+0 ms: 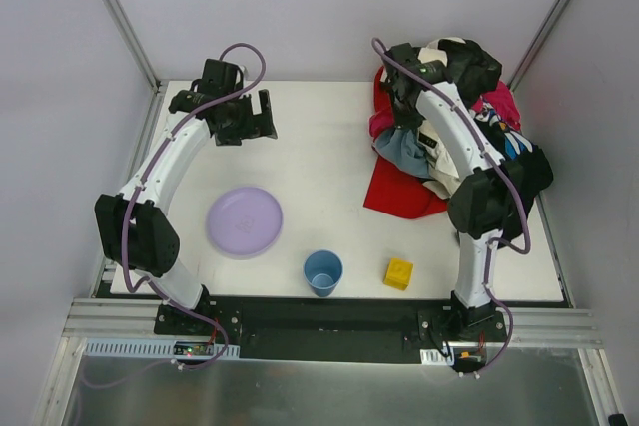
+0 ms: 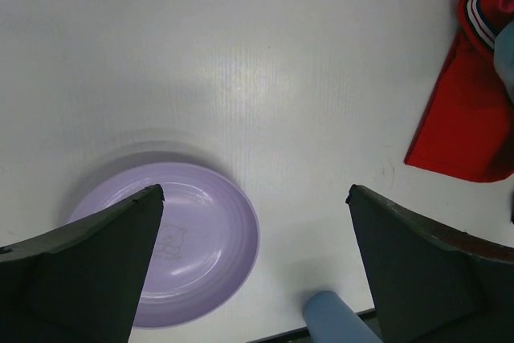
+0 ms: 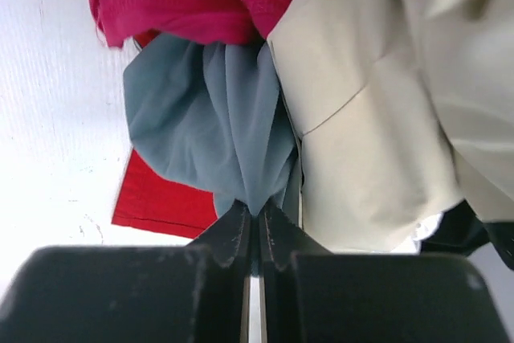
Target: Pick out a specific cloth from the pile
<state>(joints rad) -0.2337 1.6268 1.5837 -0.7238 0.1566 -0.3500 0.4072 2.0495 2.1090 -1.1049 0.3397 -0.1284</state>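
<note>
Jaws of right gripper [image 3: 255, 216] pinched tight on grey-blue cloth [image 3: 209, 110], not target. Red cloth [image 1: 399, 192] lies under pile [image 1: 499, 104] at far right corner of table [image 1: 319, 127], flap spilling toward near edge. Left gripper [image 2: 253, 190] spread wide, empty, over bare table beyond purple plate [image 2: 201, 230]. Judgement: task barely begun, with red cloth ungripped and not yet pulled free.
</note>
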